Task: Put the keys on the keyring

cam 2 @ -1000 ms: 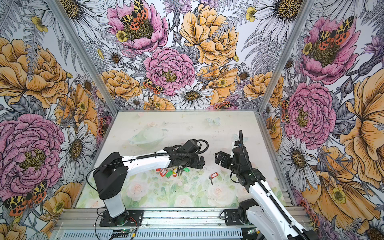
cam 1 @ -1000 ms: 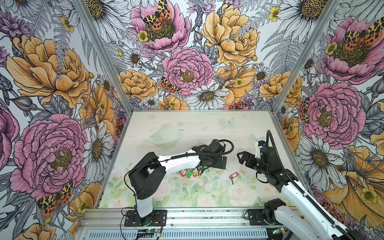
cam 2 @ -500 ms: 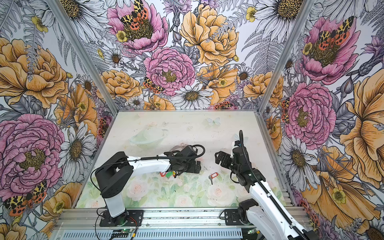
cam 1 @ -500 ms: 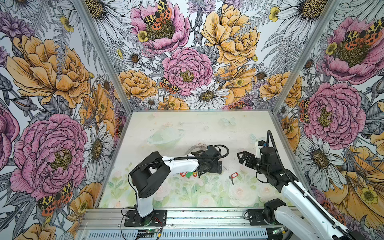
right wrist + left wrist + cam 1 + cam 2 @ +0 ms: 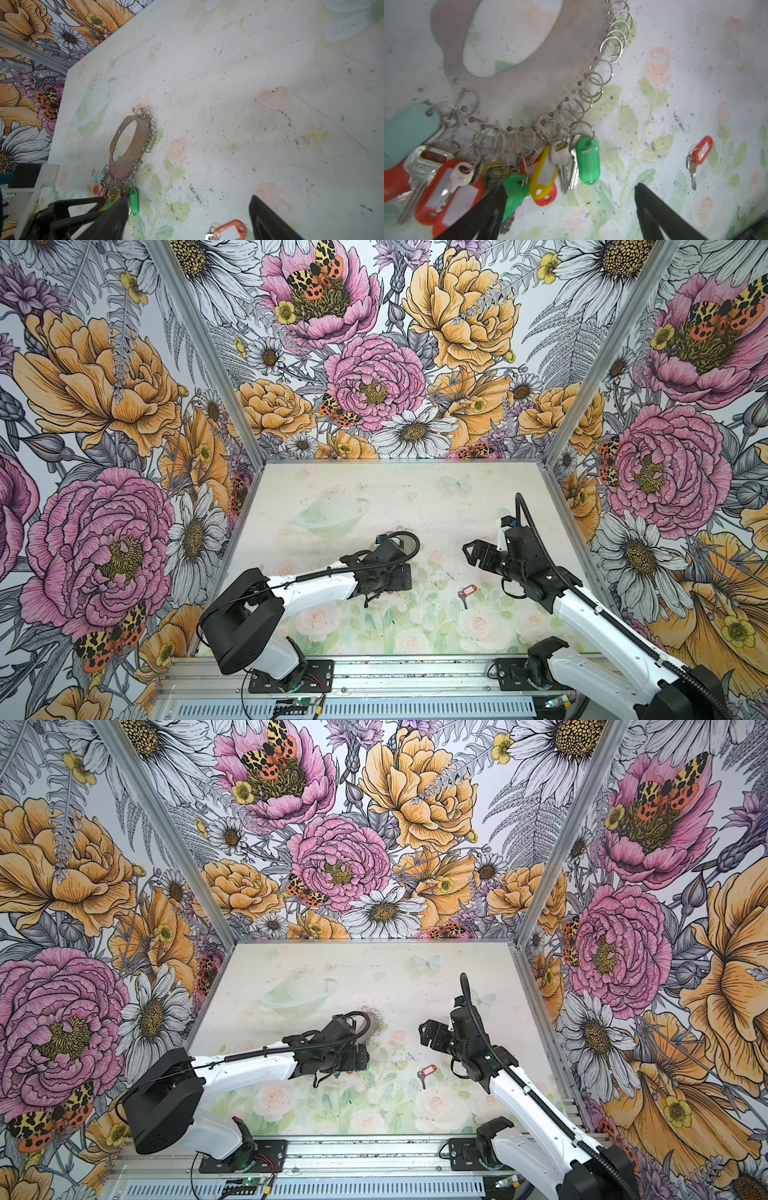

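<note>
The keyring lies flat on the table, a grey crescent band fringed with silver wire rings; it also shows in a top view and in the right wrist view. Several keys hang from its rings, with green, yellow, red and teal tags. My left gripper is open just over this cluster, one fingertip overlapping a green tag. A loose key with a red tag lies alone to the right. My right gripper hangs open behind it, empty.
The table is a pale floral mat, closed in by flower-patterned walls at the back and both sides. A metal rail with both arm bases runs along the front edge. The left arm's black cable loops over part of the keyring.
The left arm has drawn back to the left and nearer the front, uncovering part of the keyring while now covering the hanging keys. The right arm has shifted a little to the left; the loose key has stayed put.
</note>
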`<state>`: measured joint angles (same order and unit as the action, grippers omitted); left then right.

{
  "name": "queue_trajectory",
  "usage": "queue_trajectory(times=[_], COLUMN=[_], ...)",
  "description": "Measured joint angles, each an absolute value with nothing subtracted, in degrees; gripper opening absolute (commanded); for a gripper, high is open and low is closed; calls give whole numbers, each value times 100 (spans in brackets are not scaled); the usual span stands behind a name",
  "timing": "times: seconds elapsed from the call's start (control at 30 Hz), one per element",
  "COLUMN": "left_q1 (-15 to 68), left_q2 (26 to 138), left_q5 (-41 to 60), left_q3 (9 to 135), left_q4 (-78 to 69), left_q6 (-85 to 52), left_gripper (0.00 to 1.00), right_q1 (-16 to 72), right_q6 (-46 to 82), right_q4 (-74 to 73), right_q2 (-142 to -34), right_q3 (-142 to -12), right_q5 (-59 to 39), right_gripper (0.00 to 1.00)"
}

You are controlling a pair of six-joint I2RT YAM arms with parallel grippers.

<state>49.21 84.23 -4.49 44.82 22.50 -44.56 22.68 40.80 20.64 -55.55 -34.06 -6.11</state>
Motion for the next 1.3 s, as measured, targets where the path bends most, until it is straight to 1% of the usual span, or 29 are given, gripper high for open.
queue_trajectory(times=[0.13, 0.2, 0.3, 0.37, 0.53, 0.7, 0.83, 1.07, 1.17, 1.3], left_q1=[4919, 4893, 4849, 4888, 5286, 5459, 5459, 5408, 5343, 5258], left_q2=[8165, 8097, 8167, 8396, 9450, 10156, 10366, 10359, 10195, 9933], left_q5=[-528, -585, -725, -926, -1559, -2010, -2215, -2335, -2381, -2425], left_q3=[4429, 4429, 4493, 4748, 5913, 6438, 6451, 6246, 5979, 5653], left_q4=[2239, 2226, 2272, 2425, 2845, 3238, 3544, 3747, 3752, 3806], left_q6=[-4436, -4394, -4353, -4338, -4357, -4359, -4359, -4399, -4480, -4532], left_gripper=[91, 86, 83, 85, 89, 88, 84, 73, 68, 64], right_q1=[2698, 2926, 3199, 3293, 3304, 3304, 3304, 3304, 3304, 3304], right_q6=[4206, 4268, 4375, 4434, 4525, 4541, 4541, 4541, 4528, 4440], right_q4=[1822, 1708, 1570, 1485, 1424, 1409, 1382, 1385, 1382, 1385], right_q2=[-6053, -6318, -6654, -6764, -6753, -6504, -6289, -6281, -6364, -6549], right_q3=[-3489, -3546, -3649, -3671, -3671, -3642, -3514, -3457, -3457, -3468], right_q5=[-561, -537, -447, -362, -84, 30, 45, 43, 23, -49], right_gripper=[83, 80, 78, 78, 78, 79, 79, 79, 79, 76])
